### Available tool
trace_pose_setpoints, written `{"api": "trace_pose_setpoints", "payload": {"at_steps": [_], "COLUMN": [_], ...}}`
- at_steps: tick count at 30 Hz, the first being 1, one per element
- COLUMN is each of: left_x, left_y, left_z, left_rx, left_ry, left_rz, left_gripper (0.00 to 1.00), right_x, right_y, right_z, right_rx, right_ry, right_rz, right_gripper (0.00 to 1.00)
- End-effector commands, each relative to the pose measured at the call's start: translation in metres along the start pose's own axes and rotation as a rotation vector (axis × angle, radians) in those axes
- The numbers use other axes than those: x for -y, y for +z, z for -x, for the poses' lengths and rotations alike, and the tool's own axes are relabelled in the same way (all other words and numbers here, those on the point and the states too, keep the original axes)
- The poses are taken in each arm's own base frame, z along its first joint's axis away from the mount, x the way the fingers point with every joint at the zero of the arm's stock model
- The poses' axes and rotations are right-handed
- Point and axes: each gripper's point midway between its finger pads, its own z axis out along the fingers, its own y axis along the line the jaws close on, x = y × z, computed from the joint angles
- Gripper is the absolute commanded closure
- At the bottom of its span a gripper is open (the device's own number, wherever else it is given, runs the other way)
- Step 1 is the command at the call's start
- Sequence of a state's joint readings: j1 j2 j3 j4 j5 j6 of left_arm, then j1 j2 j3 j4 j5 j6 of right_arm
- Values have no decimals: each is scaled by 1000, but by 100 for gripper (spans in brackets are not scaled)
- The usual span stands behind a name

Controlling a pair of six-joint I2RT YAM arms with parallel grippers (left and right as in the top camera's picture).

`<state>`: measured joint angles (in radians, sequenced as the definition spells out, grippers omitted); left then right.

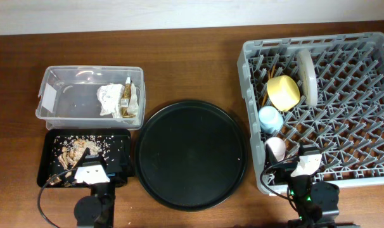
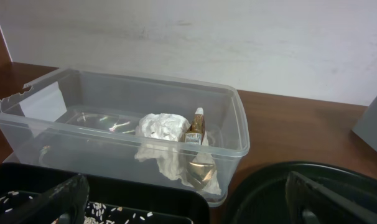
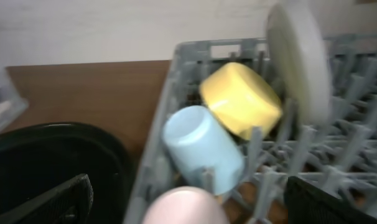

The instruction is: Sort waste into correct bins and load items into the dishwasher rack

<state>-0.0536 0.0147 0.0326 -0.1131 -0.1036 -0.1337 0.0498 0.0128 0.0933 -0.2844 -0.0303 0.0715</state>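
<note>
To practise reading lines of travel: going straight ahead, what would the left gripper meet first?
The left gripper would probably meet the clear box, its near wall, past the black tray; depth unclear.

Dishwasher rack (image 1: 363, 120): yellow bowl (image 1: 284, 92), plate (image 1: 307, 77), blue cup (image 1: 270, 118) crowd left; right half free.

black arms (image 1: 94, 206), white wrist blocks (image 1: 90, 171), black cables (image 1: 40, 201), dark fingers (image 2: 61, 198)

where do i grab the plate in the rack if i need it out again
I'd take the plate by its top rim, from straight above, pinching across its flat faces. It stands on edge among the pegs of the rack, and the yellow bowl crowds one side.
</note>
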Motion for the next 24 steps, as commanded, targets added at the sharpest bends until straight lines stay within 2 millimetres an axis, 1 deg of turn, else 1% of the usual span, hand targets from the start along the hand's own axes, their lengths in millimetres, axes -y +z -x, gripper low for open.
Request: {"api": "trace_pose_setpoints", "payload": {"at_steps": [1,2,4,6,7,8,10,12,13,15,24], "left_x": [3,3,3,3,3,3,3,3,3,3,3], "left_y": [0,0,0,0,0,0,0,0,0,0,0], "left_z": [-1,-1,-1,-1,-1,-1,-1,-1,-1,-1,-1], "left_rx": [3,3,3,3,3,3,3,3,3,3,3], "left_ry": [20,20,20,19,20,20,20,20,20,20,20], "left_rz": [-19,-19,-19,-19,-19,-19,-19,-19,-19,-19,-19], "left_gripper": [1,1,1,1,1,1,1,1,1,1,1], "right_x": [23,24,25,26,27,29,31,31,31,33,32], "right_y": [-2,-2,-6,-12,-16,-16,-12,-5,-2,5,6], "right_z": [6,17,52,77,85,85,76,58,47,13,12], "right_rx": [31,76,237,382,444,446,406,326,277,136,131], "right_ry": [-15,-14,-8,-5,-4,-3,-4,-6,-6,-7,-7], "right_rz": [-131,-136,-140,-143,-147,-159,-166,-159,-159,-160,-155], "right_gripper": [1,2,2,1,1,1,1,1,1,1,1]}}
